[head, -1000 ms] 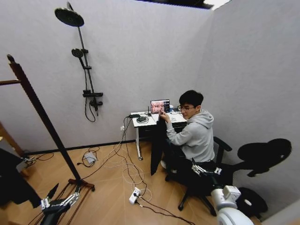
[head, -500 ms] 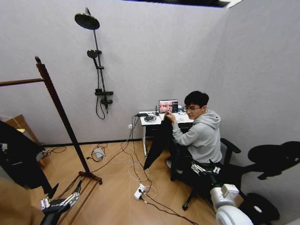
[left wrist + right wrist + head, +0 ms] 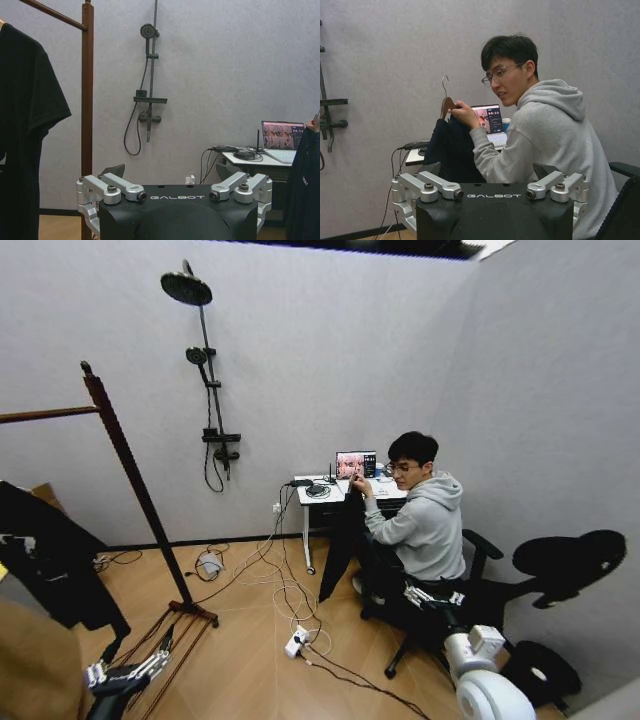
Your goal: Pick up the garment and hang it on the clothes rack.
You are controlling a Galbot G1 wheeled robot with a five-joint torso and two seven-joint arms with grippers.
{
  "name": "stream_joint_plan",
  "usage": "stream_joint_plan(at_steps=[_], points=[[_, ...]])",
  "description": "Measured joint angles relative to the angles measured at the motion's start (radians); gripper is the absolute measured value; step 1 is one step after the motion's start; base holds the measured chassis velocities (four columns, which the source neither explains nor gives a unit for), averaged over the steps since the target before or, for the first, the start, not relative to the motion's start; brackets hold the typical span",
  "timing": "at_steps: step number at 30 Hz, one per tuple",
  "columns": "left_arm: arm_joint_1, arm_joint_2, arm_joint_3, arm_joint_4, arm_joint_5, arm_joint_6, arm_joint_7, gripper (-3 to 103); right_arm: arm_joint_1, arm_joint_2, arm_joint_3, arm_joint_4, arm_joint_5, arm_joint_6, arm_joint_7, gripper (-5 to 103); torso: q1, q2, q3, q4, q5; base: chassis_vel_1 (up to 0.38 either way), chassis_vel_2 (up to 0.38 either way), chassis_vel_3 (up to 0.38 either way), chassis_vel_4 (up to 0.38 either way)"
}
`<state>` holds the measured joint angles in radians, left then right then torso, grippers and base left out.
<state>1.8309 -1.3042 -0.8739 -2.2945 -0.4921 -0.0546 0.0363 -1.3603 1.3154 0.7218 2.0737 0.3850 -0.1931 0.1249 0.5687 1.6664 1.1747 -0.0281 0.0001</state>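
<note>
Your left gripper (image 3: 125, 672) hangs low at the lower left of the head view, its fingers (image 3: 111, 189) spread wide apart and holding nothing. Your right gripper (image 3: 433, 597) sits low at the lower right, above the white wrist joint, and its fingers (image 3: 436, 187) are also spread apart and empty. Both arms are held down in front of the body, well apart from each other.

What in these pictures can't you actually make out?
- Clothes rack: most of its bar and its far upright are cut off by the head view's left edge.
- Black shirt: cut by the left wrist view's edge, so what it hangs from is unclear.
- Dark garment in the person's hand: its lower part is hidden behind the right pincer.
- Laptop screen: too small to read.
</note>
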Motion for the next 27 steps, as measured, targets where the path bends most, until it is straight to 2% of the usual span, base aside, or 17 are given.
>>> stream_joint_plan(at_steps=[5,27], points=[[0.000,0.000,0.000,0.000,0.000,0.000,0.000,100,0.028,0.008,-0.009,-0.032,-0.031,0.001,-0.028,100,0.000,0.000,0.000,-0.0003,0.0000,0.020,-0.025,-0.021,0.031],[0.000,0.000,0.000,0.000,0.000,0.000,0.000,100,0.048,-0.029,-0.034,-0.052,-0.016,-0.005,-0.052,100,0.000,0.000,0.000,-0.0001,-0.0001,0.048,-0.051,-0.049,0.052]])
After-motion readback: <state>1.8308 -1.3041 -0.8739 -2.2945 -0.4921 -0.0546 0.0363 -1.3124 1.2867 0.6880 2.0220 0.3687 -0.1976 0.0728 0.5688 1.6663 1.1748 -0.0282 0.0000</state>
